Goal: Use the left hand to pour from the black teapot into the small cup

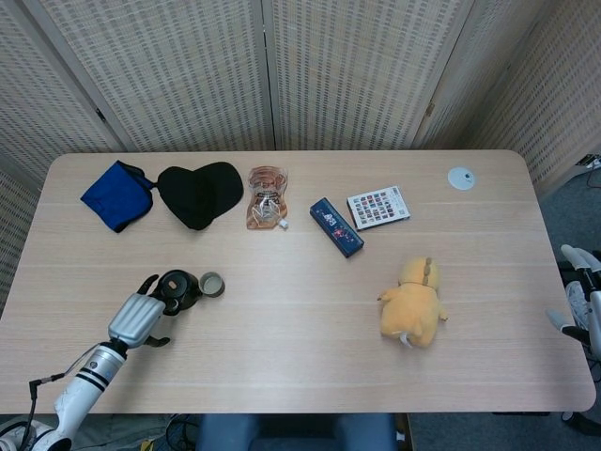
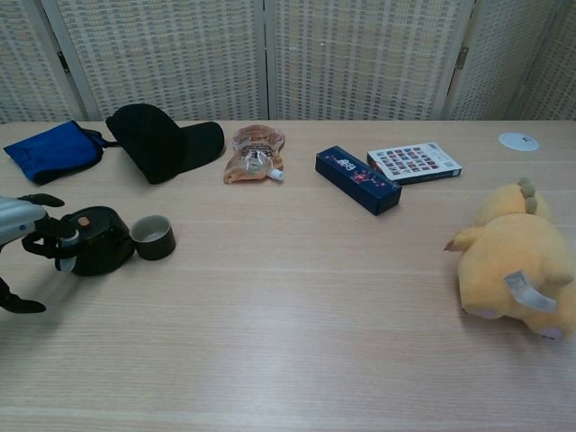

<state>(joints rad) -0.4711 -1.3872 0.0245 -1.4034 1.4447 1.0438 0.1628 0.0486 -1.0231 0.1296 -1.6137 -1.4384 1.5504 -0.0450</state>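
The black teapot (image 1: 177,287) (image 2: 97,241) stands upright at the table's front left, its spout towards the small dark cup (image 1: 211,284) (image 2: 153,238), which sits against its right side. My left hand (image 1: 139,318) (image 2: 22,236) is just left of the pot. Its dark fingers (image 2: 45,241) reach to the handle and its thumb is spread well below them. It holds nothing. In the head view, part of my right hand (image 1: 580,291) shows off the table's right edge, and its pose is unclear.
Along the back lie a blue pouch (image 1: 116,194), a black cap (image 1: 199,192), a snack packet (image 1: 267,197), a dark blue box (image 1: 336,226), a colour card (image 1: 378,206) and a white disc (image 1: 461,178). A yellow plush toy (image 1: 413,303) lies right of centre.
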